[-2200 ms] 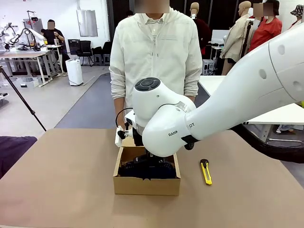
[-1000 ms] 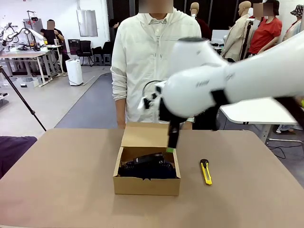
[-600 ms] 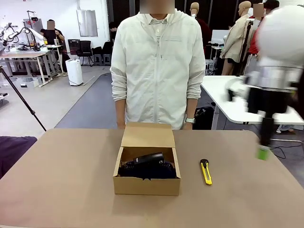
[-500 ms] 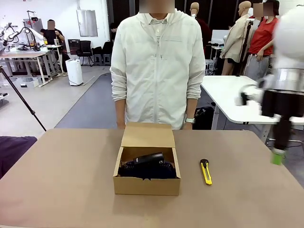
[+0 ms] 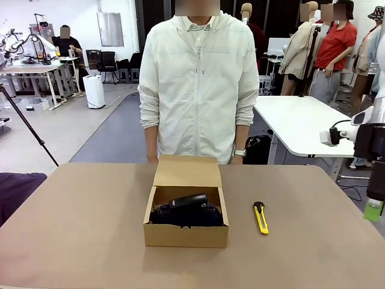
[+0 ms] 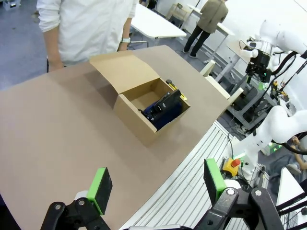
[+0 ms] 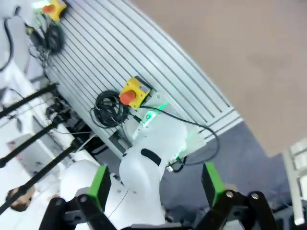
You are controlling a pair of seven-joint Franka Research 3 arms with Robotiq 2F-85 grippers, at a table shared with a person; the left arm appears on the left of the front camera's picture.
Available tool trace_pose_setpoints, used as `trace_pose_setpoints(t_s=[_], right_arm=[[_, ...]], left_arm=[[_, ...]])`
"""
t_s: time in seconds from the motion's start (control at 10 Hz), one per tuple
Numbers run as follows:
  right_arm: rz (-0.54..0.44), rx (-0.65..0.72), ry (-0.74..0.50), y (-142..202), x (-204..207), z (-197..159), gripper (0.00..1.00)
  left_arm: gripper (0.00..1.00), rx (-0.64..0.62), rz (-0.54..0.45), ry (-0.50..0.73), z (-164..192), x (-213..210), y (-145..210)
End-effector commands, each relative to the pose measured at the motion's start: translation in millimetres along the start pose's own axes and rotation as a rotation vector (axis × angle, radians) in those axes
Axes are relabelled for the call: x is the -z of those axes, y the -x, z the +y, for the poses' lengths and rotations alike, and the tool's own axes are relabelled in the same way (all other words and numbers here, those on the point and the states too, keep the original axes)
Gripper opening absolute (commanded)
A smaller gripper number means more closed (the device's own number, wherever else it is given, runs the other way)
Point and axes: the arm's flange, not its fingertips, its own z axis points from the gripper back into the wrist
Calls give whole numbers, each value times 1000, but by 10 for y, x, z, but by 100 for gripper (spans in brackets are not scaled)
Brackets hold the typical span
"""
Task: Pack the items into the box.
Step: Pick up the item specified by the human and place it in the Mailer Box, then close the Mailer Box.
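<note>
Packing looks done: navy pouch (image 5: 186, 218) and stapler (image 5: 187, 200) lie in the open box (image 5: 186, 235), well ahead of the spread, empty left end effector (image 6: 157, 184). The right end effector (image 7: 154, 182) is likewise spread and empty. Next, likely tucking the lid (image 5: 187, 171).

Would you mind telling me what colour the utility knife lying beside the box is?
The utility knife is yellow and black, clearest in the front view.

Table (image 5: 78, 235): open surface to the left of, right of and in front of the box (image 5: 186, 235).
Box mouth: open from above; the raised lid flap (image 5: 187, 171) walls off its far side.
Interior: stapler (image 5: 187, 200) lying on pouch (image 5: 192, 218), taking up most of the room.
Utility knife (image 5: 260, 218): flat, right of the box, apart from it.
Person (image 5: 195, 90): standing at the far edge, just behind the flap.
</note>
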Motion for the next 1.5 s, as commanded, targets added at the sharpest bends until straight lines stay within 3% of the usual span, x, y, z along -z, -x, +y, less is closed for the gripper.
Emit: trace_pose_setpoints(t_s=[0.0,0.1,0.2,0.4,0.5,0.6,0.7,0.8,0.9,1.4], right_arm=[[-144,94,-287,-50,-51,-171,100],[-498,254,-588,-194,-102,-210,100],[-748,392,-779,-217,-54,-192,100],[-1124,576,-764,-147,274,-189,100],[-1267,642,-755,-99,414,-200,100],[-1351,707,-750,-68,506,-235,100],[-1308,695,-771,-102,566,-280,100],[-1137,702,-727,-225,552,-394,100],[-796,530,-767,-13,397,-529,100],[-796,530,-767,-13,397,-529,100]], left_arm=[[100,11,-7,5,-3,7,21],[100,11,-7,5,-3,7,21],[100,11,-7,5,-3,7,21],[100,11,-7,5,-3,7,21],[100,11,-7,5,-3,7,21],[100,11,-7,5,-3,7,21],[100,11,-7,5,-3,7,21],[100,11,-7,5,-3,7,21],[100,11,-7,5,-3,7,21],[100,11,-7,5,-3,7,21]])
